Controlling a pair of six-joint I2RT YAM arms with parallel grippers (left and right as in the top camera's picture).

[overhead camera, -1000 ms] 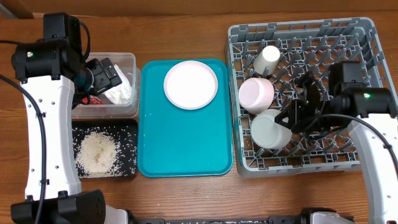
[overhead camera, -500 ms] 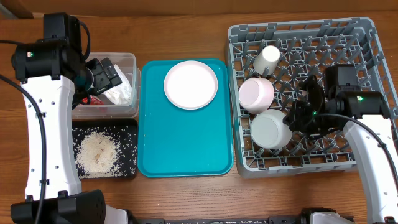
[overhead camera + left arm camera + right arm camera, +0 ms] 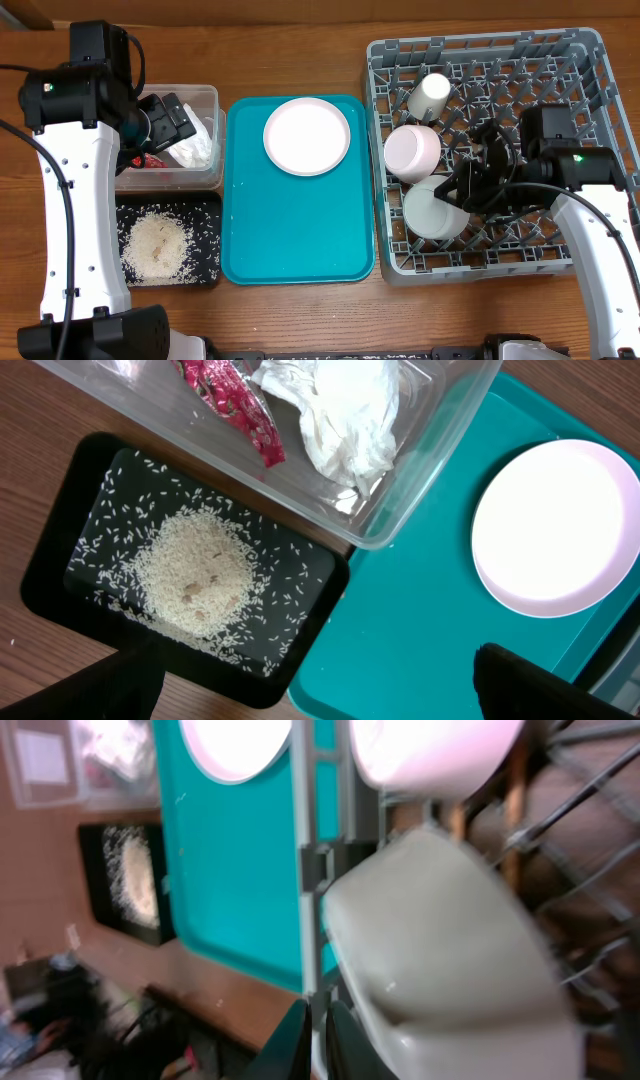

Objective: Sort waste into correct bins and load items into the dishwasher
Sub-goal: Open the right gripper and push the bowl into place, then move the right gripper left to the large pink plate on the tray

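Observation:
My left gripper (image 3: 172, 120) hangs open over the clear tub (image 3: 212, 100), which holds the red wrapper (image 3: 230, 405) and white napkin (image 3: 345, 410). In its wrist view, the gripper (image 3: 320, 700) frames the black tray (image 3: 60, 520) of rice (image 3: 190, 570). The pink plate (image 3: 307, 135) lies on the teal tray (image 3: 300, 230). In the grey rack (image 3: 590, 45) sit the cream cup (image 3: 428, 96), pink bowl (image 3: 412, 152) and greenish-white bowl (image 3: 430, 210). My right gripper (image 3: 456, 192) is shut and empty right beside that bowl (image 3: 450, 950); its fingertips (image 3: 320, 1040) appear blurred.
The black tray (image 3: 205, 275) sits in front of the tub, left of the teal tray. Upright pegs fill the rack's right half (image 3: 540, 90). Bare wooden table (image 3: 300, 50) runs along the back and front edges.
My right wrist has shifted only slightly over the rack, back against the greenish-white bowl. The left arm and all the dishes stay put.

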